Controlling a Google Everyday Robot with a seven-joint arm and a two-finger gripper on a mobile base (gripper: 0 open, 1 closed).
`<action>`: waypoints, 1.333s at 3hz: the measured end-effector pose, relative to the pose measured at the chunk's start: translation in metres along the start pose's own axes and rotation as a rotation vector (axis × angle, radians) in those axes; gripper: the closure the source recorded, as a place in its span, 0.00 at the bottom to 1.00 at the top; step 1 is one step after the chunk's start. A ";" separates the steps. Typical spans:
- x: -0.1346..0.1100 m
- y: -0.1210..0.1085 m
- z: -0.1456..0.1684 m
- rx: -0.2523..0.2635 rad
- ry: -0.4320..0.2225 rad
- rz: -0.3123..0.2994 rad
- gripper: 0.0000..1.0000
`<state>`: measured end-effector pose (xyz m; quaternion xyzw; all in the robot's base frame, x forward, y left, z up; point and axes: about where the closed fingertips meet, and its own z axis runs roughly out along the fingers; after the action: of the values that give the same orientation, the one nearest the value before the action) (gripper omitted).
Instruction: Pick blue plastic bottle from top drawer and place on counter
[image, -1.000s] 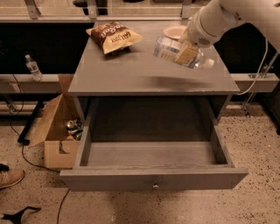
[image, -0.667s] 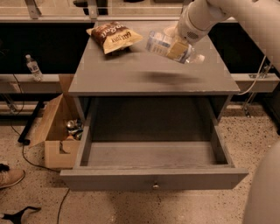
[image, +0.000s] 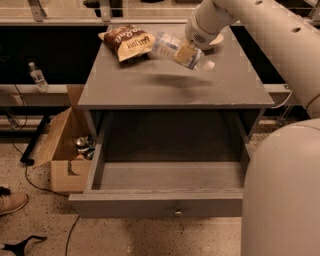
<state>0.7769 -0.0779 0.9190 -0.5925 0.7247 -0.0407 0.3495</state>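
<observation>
The blue plastic bottle (image: 167, 46), clear with a pale blue-and-white label, hangs tilted above the counter (image: 150, 87), white cap end toward the right. My gripper (image: 187, 53) is opening to let go of the bottle near its cap end, and the white arm reaches in from the upper right. The bottle's shadow lies on the counter beneath it. The top drawer (image: 170, 202) is pulled fully open below, and its inside shows nothing in it. Its small metal knob sits in the middle of the front panel.
A brown chip bag (image: 127, 41) lies at the back left of the counter, close to the bottle. A white dish (image: 219, 39) sits behind the arm. A cardboard box (image: 62, 150) with cans stands left of the cabinet. A small water bottle (image: 37, 76) stands on a left ledge.
My gripper has carried the bottle leftward over the counter, from the back right toward the chip bag. The drawer has stayed open.
</observation>
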 end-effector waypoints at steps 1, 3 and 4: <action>-0.007 0.000 0.017 -0.025 -0.010 0.014 0.11; -0.002 0.012 0.042 -0.093 -0.028 0.028 0.00; 0.022 0.012 0.026 -0.087 -0.046 0.056 0.00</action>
<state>0.7801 -0.0842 0.8835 -0.5874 0.7338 0.0140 0.3408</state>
